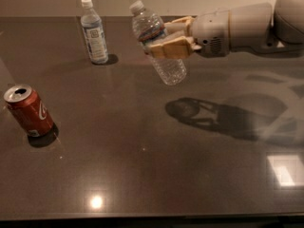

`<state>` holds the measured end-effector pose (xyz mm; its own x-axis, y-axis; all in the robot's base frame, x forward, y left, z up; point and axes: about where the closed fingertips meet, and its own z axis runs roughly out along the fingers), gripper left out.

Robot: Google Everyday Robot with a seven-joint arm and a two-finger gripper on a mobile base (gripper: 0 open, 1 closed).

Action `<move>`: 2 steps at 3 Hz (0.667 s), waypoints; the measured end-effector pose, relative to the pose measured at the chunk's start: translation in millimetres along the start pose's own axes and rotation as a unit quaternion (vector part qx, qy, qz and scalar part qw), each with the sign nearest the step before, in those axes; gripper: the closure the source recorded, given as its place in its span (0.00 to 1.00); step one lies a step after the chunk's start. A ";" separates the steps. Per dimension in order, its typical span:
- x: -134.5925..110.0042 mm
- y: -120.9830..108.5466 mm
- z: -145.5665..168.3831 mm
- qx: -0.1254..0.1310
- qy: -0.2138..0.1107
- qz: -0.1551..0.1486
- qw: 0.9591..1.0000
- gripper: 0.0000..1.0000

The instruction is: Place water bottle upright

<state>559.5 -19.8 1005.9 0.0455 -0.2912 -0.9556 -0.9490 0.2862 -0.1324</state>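
Note:
The water bottle (164, 56) is clear ribbed plastic with a white cap and a red-and-blue band near its shoulder. It hangs in the air above the dark table (142, 151), tilted, cap up and to the left, base down and to the right. My gripper (167, 38) reaches in from the right and is shut on the bottle's middle, its tan fingers (172, 49) across the bottle's front. The bottle's shadow lies on the table below and to the right.
A second bottle with a large pale label (93, 32) stands upright at the back left. A red soda can (28, 109) stands at the left. My arm (247, 27) spans the upper right.

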 end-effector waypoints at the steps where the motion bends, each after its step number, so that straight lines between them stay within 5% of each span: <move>1: 1.9 -7.0 -19.2 0.023 -0.069 0.017 0.997 1.00; 2: 12.4 -12.3 -31.8 0.043 -0.116 0.027 0.992 1.00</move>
<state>561.9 -55.9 1004.0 0.0753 -0.0591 -0.9954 -0.9224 0.3752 -0.0921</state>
